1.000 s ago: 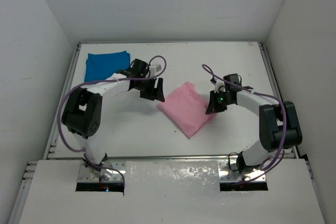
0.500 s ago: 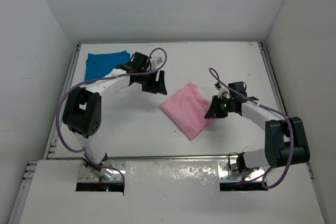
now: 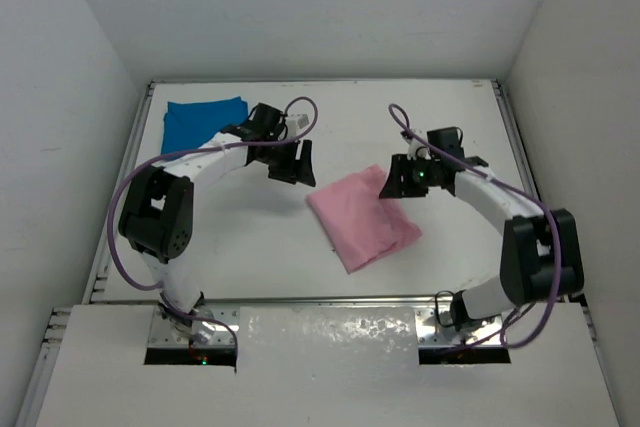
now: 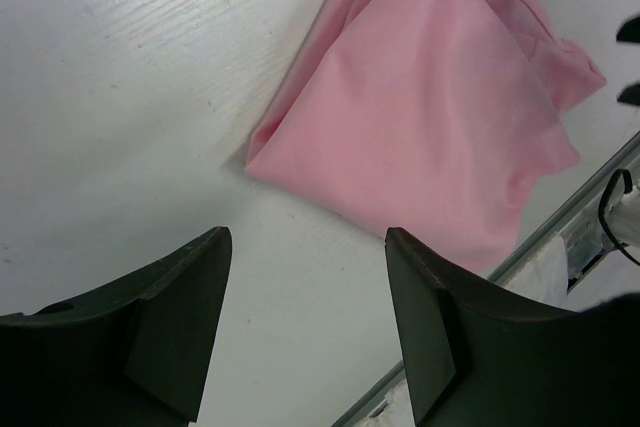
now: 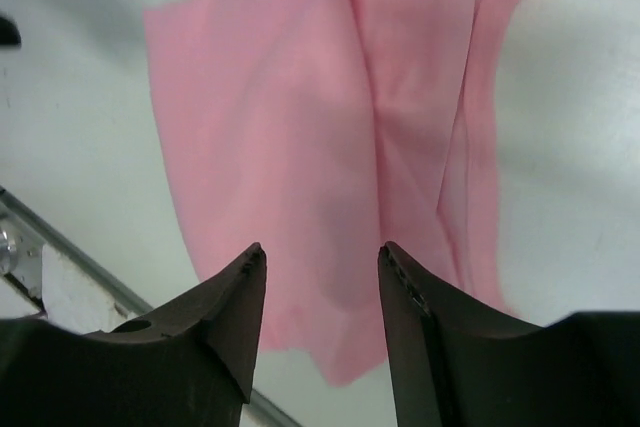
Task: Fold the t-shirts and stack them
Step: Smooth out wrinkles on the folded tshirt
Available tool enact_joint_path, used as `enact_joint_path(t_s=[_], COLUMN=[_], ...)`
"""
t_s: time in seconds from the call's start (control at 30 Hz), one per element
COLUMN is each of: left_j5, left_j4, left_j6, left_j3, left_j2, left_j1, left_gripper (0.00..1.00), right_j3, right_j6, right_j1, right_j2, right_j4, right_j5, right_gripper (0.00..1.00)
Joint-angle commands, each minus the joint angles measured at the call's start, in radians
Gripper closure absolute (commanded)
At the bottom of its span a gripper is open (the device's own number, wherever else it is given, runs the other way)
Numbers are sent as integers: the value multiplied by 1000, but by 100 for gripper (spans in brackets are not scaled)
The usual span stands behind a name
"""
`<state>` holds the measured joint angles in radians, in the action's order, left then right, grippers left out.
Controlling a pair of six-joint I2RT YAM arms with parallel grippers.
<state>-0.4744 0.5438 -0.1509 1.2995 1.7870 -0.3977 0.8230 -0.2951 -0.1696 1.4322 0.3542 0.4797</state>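
Pink shirt point(image 3: 362, 219) lies folded on the surface point(image 3: 450, 117), blue shirt point(image 3: 200, 122) folded at its far-left corner, well apart. I see left gripper point(image 4: 305, 239) and right gripper point(image 5: 321, 249) wide, empty; I judge stacking is left.

The pink t-shirt point(image 3: 362, 219) lay folded into a rough, slightly rumpled rectangle, flat on the white table point(image 3: 450, 117) near its middle and turned at an angle to the edges. The blue t-shirt point(image 3: 203, 119) lay well apart at the far left corner, a small flat folded rectangle.
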Motion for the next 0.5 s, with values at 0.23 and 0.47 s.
enact_joint_path(t_s=[0.23,0.47], left_j5=[-66,-58], left_j4=[-47,-41], left_j6=[-4,4], left_j3=[-57,-65], left_j2=[-34,-31], left_j1=[3,3], left_gripper=[39,39], right_j3=[231,220], right_j6=[97,113], right_j1=[8,7], right_j2=[324,349], right_j4=[-8,-10], right_j5=[148,186], right_gripper=[50,48])
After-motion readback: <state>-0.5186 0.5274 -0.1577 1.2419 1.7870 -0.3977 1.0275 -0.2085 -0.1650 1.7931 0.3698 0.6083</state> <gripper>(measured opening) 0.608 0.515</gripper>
